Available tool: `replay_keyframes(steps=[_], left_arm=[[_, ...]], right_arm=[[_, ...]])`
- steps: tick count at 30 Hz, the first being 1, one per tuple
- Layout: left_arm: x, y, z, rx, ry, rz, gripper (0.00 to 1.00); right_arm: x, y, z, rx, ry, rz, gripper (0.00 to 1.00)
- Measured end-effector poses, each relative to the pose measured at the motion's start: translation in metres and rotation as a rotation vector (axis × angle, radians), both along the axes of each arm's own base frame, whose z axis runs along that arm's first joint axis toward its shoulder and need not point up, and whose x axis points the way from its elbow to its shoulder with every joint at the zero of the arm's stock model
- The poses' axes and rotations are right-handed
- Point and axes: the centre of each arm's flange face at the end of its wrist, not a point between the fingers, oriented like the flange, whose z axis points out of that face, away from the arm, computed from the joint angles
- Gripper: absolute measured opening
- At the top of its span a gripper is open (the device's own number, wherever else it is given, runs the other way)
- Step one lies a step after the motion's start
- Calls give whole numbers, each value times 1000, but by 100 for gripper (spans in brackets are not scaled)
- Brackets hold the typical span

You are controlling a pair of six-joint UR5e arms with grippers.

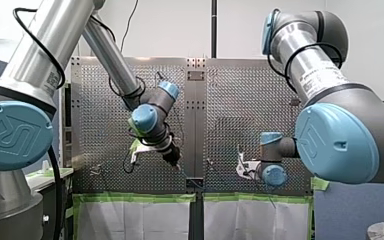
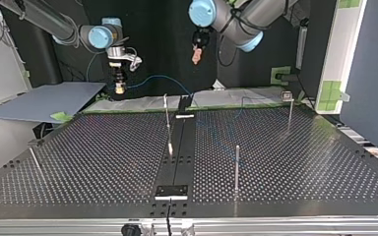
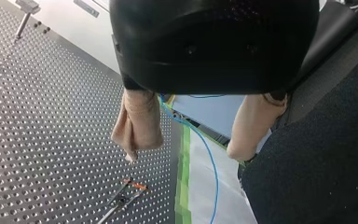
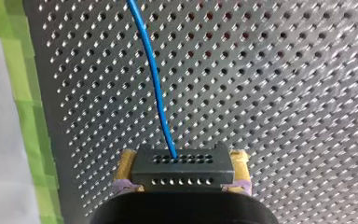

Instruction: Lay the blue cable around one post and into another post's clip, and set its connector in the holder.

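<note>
The blue cable [image 4: 153, 70] runs out of a black perforated connector [image 4: 182, 167], and my right gripper [image 4: 182, 179] is shut on that connector between its yellow pads. At the top view's left this right gripper [image 2: 120, 87] hangs above the far table edge, with the cable [image 2: 162, 77] arcing away toward the middle. My left gripper [image 3: 191, 140] is open. The cable [image 3: 204, 147] passes between its beige pads [image 3: 137, 123] without touching them. It hovers high over the far edge [image 2: 196, 54]. A post with a clip top [image 2: 289, 105] stands at the top view's far right.
Two more upright posts [image 2: 236, 167] [image 2: 167, 120] stand near the plate's middle, and a thin rod [image 2: 34, 160] at its left. A black holder block [image 2: 172, 191] sits at the near edge. Green tape [image 3: 182, 186] lines the plate's edge. A grey sheet [image 2: 44, 101] lies beyond it.
</note>
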Motion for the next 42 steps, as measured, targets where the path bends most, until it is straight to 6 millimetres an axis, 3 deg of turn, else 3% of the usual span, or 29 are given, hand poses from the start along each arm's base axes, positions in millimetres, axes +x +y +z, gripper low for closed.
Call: replay_keyframes(steps=[10,21,28,42], left_arm=[[-18,5,-33,12,17,-31,100],[14,-22,-52,-45,-49,-13,100],[24,-28,-73,-93,-52,24,100],[45,-60,-110,-222,-75,28,100]], right_arm=[[29,17,26,-9,16,40,0],[39,25,39,1,33,63,0],[41,27,39,0,34,69,0],[50,33,40,-5,31,87,0]])
